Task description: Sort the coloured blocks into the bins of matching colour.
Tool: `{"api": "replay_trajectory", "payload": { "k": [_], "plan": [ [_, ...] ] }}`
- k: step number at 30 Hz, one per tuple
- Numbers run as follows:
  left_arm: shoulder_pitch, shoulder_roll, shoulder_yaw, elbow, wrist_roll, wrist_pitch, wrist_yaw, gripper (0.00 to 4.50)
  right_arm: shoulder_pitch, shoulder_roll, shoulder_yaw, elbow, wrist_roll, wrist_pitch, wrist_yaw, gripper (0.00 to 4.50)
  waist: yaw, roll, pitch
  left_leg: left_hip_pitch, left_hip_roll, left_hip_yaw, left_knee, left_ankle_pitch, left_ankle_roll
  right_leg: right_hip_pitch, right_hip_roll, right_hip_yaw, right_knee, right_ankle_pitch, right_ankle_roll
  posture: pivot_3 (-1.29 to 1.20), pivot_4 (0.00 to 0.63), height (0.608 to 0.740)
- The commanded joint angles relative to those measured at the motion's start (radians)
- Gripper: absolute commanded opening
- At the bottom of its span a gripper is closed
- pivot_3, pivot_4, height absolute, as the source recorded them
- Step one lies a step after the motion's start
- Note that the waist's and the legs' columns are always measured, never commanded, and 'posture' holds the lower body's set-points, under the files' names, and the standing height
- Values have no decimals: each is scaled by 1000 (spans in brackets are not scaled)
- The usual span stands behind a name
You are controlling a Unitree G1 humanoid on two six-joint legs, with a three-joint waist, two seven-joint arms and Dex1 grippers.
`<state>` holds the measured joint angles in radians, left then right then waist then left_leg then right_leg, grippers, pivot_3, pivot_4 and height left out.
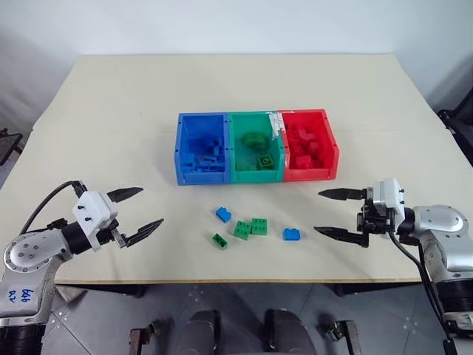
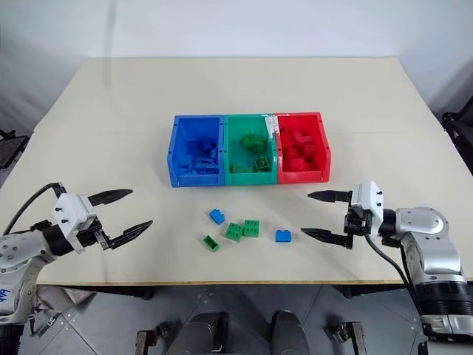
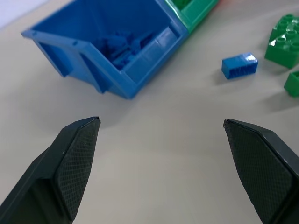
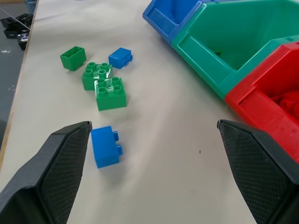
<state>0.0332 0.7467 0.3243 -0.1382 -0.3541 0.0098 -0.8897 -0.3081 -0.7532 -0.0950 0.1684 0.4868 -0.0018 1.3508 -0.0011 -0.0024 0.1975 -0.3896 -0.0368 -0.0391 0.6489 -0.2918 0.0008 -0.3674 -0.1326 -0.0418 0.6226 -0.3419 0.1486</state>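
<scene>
Five small blocks lie loose on the table [image 1: 111,111] just in front of the bins: a blue block [image 1: 223,214] nearest the blue bin, a small green block [image 1: 219,240] closest to the table's front edge, two larger green blocks [image 1: 242,230] [image 1: 259,226] side by side and touching or nearly so, and a second blue block [image 1: 291,234] off to the right. Behind them, the blue bin [image 1: 179,151], green bin [image 1: 237,176] and red bin [image 1: 331,151] stand joined in a row, each already holding pieces of what looks like its own colour, though the heaps inside are hard to make out. The left gripper [image 1: 134,214] hovers at the table's left front, fingers spread wide and empty. The right gripper [image 1: 336,213] hangs at the right front, also spread wide and holding nothing.
</scene>
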Motion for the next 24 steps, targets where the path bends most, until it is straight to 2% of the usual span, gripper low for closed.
{"api": "replay_trajectory", "payload": {
  "k": [1, 5, 9, 12, 17, 20, 24],
  "plan": [
    [1, 4, 28, 11, 4, -32, 5, 4486, -16, 3, -26, -12, 2, -7, -14, 4500, 0, 0, 0, 0, 0, 0, 0, 0, 0, 0, 0, 0, 0, 0, 0, 0, 150, 740],
    [-29, -8, -30, -38, -14, 12, 5, 4486, 17, -29, -72, -18, 11, -4, -25, 4500, 9, 0, 0, 0, 0, -1, 1, 0, 0, 1, 0, -1, 0, 0, 0, 0, 150, 740],
    [-52, -30, -148, -133, -23, 51, -34, 4486, 85, -102, -162, 32, 6, -32, 1, 4500, 25, 0, 0, 0, -2, -1, 2, -1, 1, 2, -2, -1, 0, 0, 1, 0, 150, 740],
    [-84, -39, -261, -186, 7, 62, -66, 4486, 122, -160, -209, 156, -28, -100, 35, 4500, 25, 0, 0, 0, -2, -1, 2, -1, 2, 3, -1, -2, -1, 0, 1, 0, 150, 740],
    [-169, -98, -366, -239, 3, 112, -45, 4486, 110, -201, -214, 378, -101, -277, 82, 4500, 22, 0, 0, 2, -1, -1, 2, -1, 2, 7, 0, -4, -2, 0, 1, 0, 150, 740],
    [-184, -114, -373, -251, -22, 109, -65, 4486, 72, -179, -178, 393, -98, -271, 117, 4500, 7, 1, 0, 3, 0, 0, 3, -1, 1, 7, 1, -4, -2, 0, 1, 0, 150, 740],
    [-150, -101, -315, -229, -40, 58, -87, 4486, 23, -119, -102, 291, -72, -182, 144, 4500, -11, 1, 0, 4, 3, 0, 2, 0, 0, 7, 3, -4, -2, 0, 1, 0, 150, 740]
  ]
}}
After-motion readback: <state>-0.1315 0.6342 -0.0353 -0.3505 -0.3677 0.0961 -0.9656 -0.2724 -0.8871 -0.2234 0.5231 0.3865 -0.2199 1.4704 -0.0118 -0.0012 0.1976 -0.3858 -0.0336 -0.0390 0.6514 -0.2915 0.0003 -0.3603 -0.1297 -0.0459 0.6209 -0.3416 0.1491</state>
